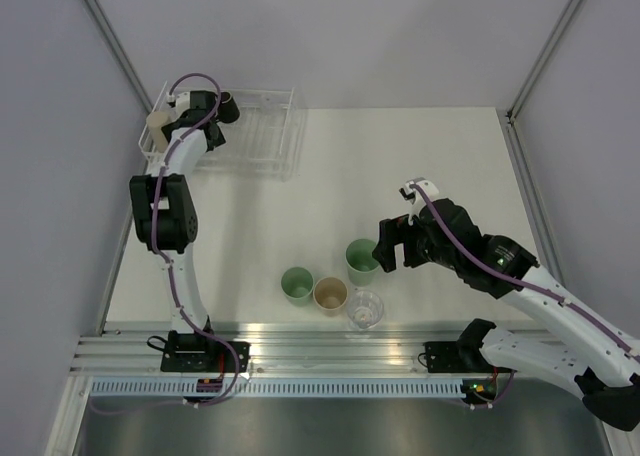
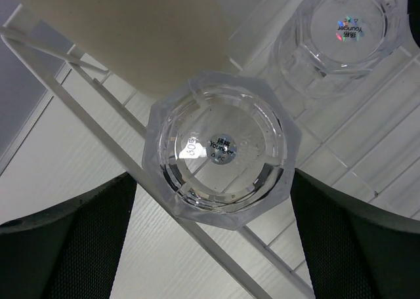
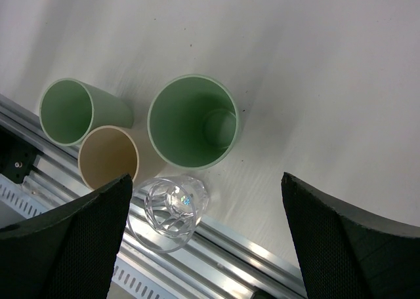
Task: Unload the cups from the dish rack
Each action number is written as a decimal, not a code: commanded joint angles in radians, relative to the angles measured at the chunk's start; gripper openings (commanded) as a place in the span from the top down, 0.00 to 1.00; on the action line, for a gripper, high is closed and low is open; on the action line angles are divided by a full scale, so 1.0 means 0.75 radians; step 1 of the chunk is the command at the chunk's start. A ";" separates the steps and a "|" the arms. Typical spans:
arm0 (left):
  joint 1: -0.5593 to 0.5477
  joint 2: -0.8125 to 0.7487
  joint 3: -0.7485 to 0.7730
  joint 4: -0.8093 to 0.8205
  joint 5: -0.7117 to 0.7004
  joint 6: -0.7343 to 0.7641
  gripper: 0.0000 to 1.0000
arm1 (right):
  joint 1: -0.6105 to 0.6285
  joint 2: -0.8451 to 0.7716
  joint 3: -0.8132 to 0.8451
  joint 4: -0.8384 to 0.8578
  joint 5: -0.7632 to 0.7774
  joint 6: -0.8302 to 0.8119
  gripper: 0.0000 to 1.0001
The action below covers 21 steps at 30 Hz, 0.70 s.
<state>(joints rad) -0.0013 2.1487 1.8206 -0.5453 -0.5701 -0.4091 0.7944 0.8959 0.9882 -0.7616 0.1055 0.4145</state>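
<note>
The white wire dish rack [image 1: 268, 136] stands at the far left. My left gripper [image 1: 205, 111] hangs over it, open. In the left wrist view its fingers [image 2: 65, 246] stand either side of an upside-down clear cup [image 2: 220, 148], close to its sides and not closed on it. A second upside-down clear cup [image 2: 348, 33] and a tan cup [image 2: 131, 30] sit beside it in the rack [image 2: 39, 46]. The tan cup [image 1: 158, 128] also shows from above. My right gripper [image 1: 395, 246] is open and empty, beside a mint cup [image 1: 361, 260] on the table.
Near the front edge stand a second mint cup [image 1: 297, 285], a tan cup [image 1: 330, 295] and a clear cup [image 1: 366, 309], all upright, close to the metal rail [image 1: 300, 338]. The right wrist view shows the same group, with the larger mint cup [image 3: 192, 120] in the middle.
</note>
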 commanded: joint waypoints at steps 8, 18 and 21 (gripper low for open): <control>0.041 0.103 0.168 0.142 0.044 0.098 0.00 | -0.004 0.002 -0.005 0.024 0.009 0.034 0.02; 0.043 0.115 0.150 0.205 0.165 0.143 0.43 | -0.002 0.004 -0.025 0.042 0.007 0.022 0.02; 0.045 0.078 0.119 0.220 0.200 0.134 0.64 | -0.004 0.002 -0.037 0.050 0.005 0.018 0.02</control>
<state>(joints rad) 0.0437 2.2162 1.8969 -0.5690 -0.5636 -0.3717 0.7944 0.8986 0.9714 -0.7547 0.1055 0.4259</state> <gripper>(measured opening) 0.466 0.979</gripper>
